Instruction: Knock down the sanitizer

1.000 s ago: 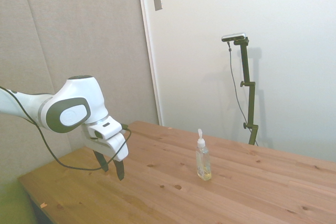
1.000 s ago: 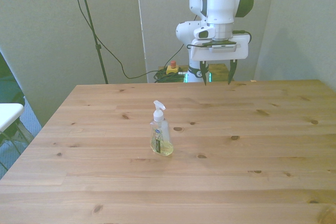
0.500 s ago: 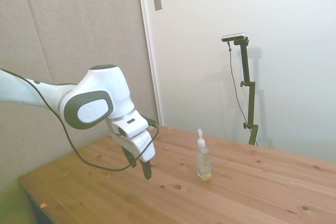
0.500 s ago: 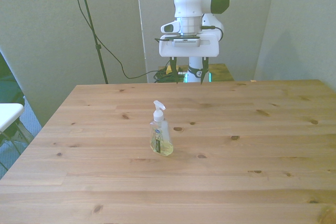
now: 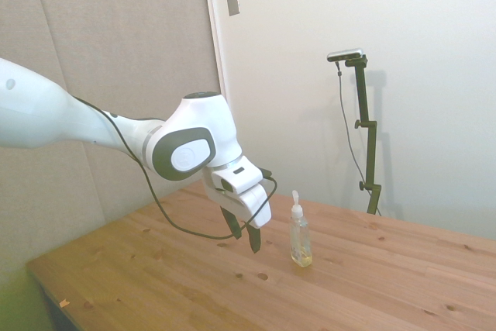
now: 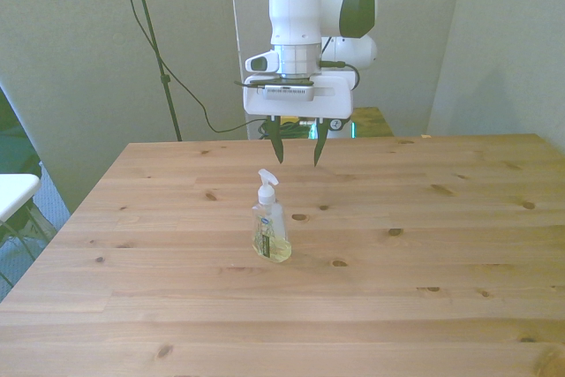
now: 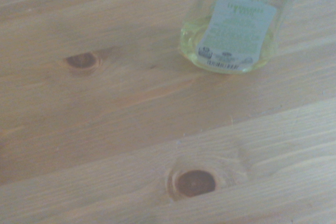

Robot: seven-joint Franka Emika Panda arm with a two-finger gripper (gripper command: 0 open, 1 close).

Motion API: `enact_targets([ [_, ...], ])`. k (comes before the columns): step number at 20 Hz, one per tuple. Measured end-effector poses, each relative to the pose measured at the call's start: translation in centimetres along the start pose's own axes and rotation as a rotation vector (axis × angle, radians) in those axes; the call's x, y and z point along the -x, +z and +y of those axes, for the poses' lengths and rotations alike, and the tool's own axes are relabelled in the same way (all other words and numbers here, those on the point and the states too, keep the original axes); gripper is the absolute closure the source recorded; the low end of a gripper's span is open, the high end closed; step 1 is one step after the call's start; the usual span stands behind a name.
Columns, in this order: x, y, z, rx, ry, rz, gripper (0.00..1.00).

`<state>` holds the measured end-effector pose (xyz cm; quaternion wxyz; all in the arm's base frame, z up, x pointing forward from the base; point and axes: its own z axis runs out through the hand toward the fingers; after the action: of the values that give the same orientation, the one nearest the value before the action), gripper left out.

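Observation:
The sanitizer [image 5: 299,234] [image 6: 271,222] is a small clear pump bottle with a white top and a little yellowish liquid, standing upright on the wooden table [image 6: 441,262]. The wrist view shows its lower part with a label [image 7: 236,24]. My gripper [image 5: 245,240] [image 6: 298,150] hangs open and empty above the table, behind the bottle in the front view and slightly toward the front view's right, roughly at the height of the bottle's middle. In the side view it is just left of the bottle, not touching it.
Dark knots mark the table's boards [image 7: 194,182]. A black cable [image 5: 178,222] loops from the arm to the gripper. A white object [image 6: 13,196] sits beyond the table at the front view's left edge.
The arm has swung across the table toward the front view's left and come forward, bringing the open gripper close behind the bottle. The bottle has not moved.

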<state>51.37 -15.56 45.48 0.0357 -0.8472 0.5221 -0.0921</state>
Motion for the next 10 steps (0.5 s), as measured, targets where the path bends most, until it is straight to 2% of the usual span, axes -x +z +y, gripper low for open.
enact_targets([
  [10,-3.5,2.4,-3.1,0.029,0.022,-0.007,1.0],
])
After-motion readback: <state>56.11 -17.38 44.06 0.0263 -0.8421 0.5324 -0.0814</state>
